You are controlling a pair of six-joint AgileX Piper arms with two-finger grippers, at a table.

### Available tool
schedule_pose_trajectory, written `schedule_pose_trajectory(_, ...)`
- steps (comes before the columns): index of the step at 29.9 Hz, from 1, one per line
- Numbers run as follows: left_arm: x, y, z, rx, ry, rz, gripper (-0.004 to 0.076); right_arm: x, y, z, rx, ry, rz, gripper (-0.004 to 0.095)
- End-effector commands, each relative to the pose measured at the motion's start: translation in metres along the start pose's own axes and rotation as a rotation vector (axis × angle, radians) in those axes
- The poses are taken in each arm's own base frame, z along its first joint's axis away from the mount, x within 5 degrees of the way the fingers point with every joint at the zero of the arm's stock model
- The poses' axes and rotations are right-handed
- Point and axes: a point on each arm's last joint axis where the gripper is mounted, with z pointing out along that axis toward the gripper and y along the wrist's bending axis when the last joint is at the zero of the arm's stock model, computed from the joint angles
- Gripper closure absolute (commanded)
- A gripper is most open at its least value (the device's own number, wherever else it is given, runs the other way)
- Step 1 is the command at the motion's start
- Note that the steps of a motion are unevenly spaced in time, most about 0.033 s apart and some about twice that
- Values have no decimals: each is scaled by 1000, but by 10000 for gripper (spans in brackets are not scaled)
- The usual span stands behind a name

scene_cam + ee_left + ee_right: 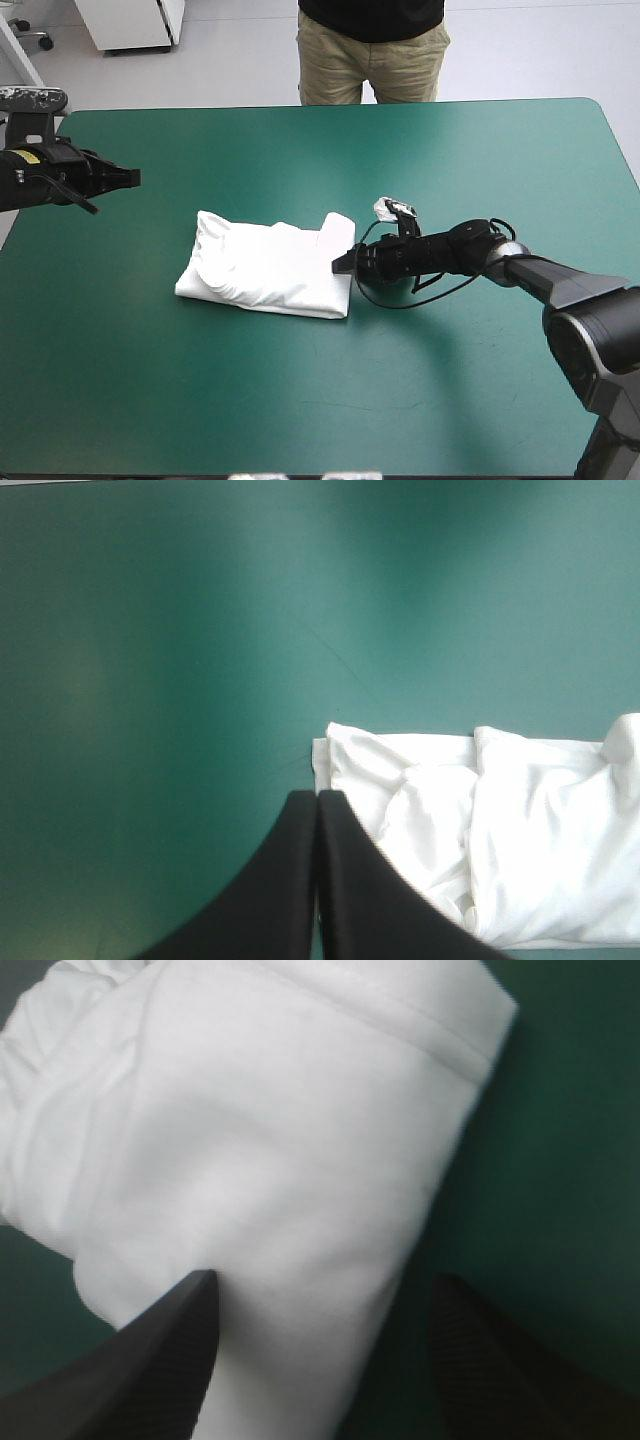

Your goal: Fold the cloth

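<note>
High view: the T-shirt (268, 268) lies as a folded bundle mid-desk (480, 150). The right gripper (345, 263) is at its right edge, the left gripper (128, 178) well apart.

Left wrist view: its fingers (290, 880) meet, holding nothing.

Right wrist view: its fingers (170, 1360) stand apart with the bundle's end between them, not yet gripped. A nudge or snag here could undo the fold. The teal-green cover (560, 1160) looks smooth, so the bundle may slide.

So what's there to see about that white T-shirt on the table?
The T-shirt is white, soft-looking cloth, folded into a roughly rectangular bundle with rumpled layers and a stitched hem showing. It lies flat on the teal-green cover, near its middle. The right gripper, open, sits at the bundle's right end, one finger over the cloth; whether it touches is unclear.
</note>
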Motion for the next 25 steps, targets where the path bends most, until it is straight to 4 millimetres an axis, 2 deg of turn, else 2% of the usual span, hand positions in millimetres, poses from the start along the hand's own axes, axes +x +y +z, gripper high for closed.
schedule_pose_trajectory(1, -8, -3, -16, 2, -105, -10, 733, -13, 16, 0, -127, -17, -30, 331)
schedule_pose_trajectory(2, -8, -3, -16, 2, -105, -10, 733, -15, 16, 2, -139, -9, -34, 357)
schedule_pose_trajectory(4, -8, -3, -16, 0, -104, -9, 733, -18, 16, 5, -148, 1, -45, 486)
schedule_pose_trajectory(7, -8, -3, -16, -4, -104, -7, 733, -21, 17, 3, -138, 13, -83, 878)
schedule_pose_trajectory(8, -8, -3, -16, -4, -104, -7, 733, -22, 20, 1, -145, 19, -91, 914)
schedule_pose_trajectory(12, -8, -3, -16, -4, -104, -3, 733, -26, 20, -14, -109, 5, -111, 905)
schedule_pose_trajectory(15, -8, -3, -16, 0, -104, -5, 733, -31, 17, -42, -22, 1, -141, 904)
schedule_pose_trajectory(20, -9, -6, -16, 29, -109, -19, 733, -39, 0, -113, 240, -49, -166, 905)
schedule_pose_trajectory(25, -11, -10, -16, 72, -137, 2, 733, -36, -23, -204, 503, -187, -47, 905)
